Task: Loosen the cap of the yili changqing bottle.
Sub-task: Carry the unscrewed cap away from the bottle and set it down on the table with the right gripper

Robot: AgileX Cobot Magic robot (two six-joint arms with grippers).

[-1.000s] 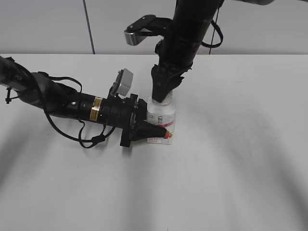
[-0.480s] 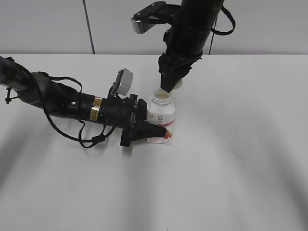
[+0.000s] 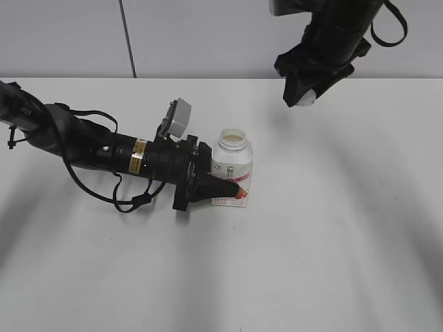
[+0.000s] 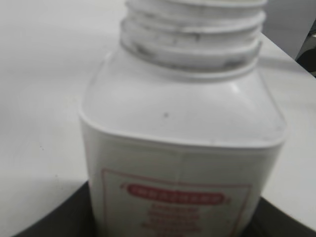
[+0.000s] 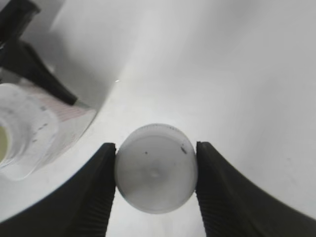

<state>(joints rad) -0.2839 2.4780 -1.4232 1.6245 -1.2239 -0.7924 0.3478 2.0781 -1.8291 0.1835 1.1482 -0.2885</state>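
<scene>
The cap (image 5: 156,175) has just come off — pinched in the right gripper (image 3: 302,95), now lifted well clear — while the left gripper (image 3: 208,185) clamps the open-necked bottle (image 3: 232,166) upright on the table (image 3: 346,228) — loosening done.

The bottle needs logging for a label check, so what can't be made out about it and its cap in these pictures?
- Label text on the bottle: blurred in the left wrist view, too small in the exterior view.
- Bottle underside: cut off by the left wrist view's edge, hidden by the table in the exterior view.
- Cap underside: faces away; the right gripper's fingers cover its sides.
</scene>
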